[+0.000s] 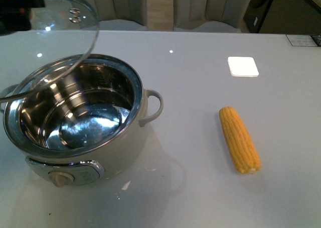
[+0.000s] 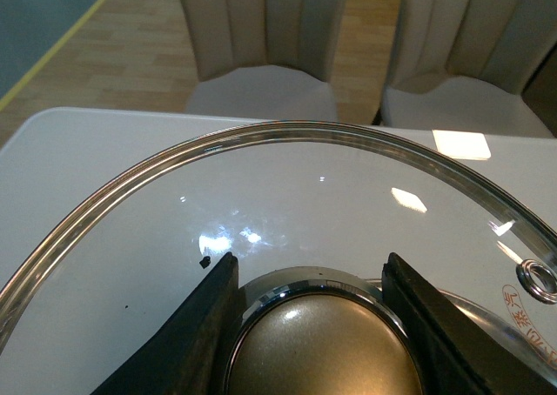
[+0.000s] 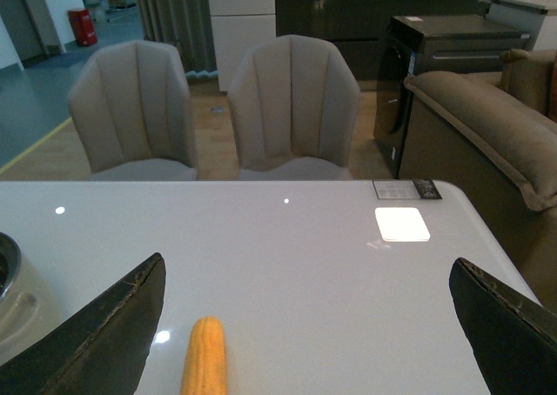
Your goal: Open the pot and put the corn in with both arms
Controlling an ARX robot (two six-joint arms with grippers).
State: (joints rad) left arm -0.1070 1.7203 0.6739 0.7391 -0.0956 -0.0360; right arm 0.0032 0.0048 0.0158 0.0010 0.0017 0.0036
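A round cream-white electric cooking pot (image 1: pixel 75 122) stands near the tabletop's (image 1: pixel 200 198) left near corner. It is open. Its shiny steel inner bowl (image 1: pixel 80 117) is bare and mirrors the room. A loop handle (image 1: pixel 153 106) juts from its right side, and a beige control knob (image 1: pixel 61 179) sits on the front panel facing the near edge.

The round clear glass lid (image 1: pixel 55 42), rimmed in steel, hangs tilted above the pot's far left side. In the front view its lower rim overlaps the pot's rim, and whether the two touch cannot be told. A small steel vent ring (image 2: pixel 540 279) is set in the glass.

The left gripper (image 2: pixel 310 264) has its black jaws pressed against both sides of the lid's rounded bronze-coloured knob (image 2: pixel 326 343), carrying the lid. In the front view only a dark part of this gripper (image 1: pixel 15 12) shows at the top left.

A bare yellow-orange corn cob (image 1: pixel 239 140) lies flat on the glossy white tabletop, well apart from the pot, toward the right edge. Its rows of kernels run lengthwise, the narrower rounded tip points to the far edge, and the blunt cut end faces the near edge.

The right gripper (image 3: pixel 306 264) hangs above the tabletop with its jaws spread wide and nothing between them. The cob (image 3: pixel 204 356) lies below, nearer one jaw.

A bright white square patch (image 1: pixel 243 66) shows on the tabletop beyond the cob. Two beige padded chairs (image 3: pixel 291 108) stand at the far edge.
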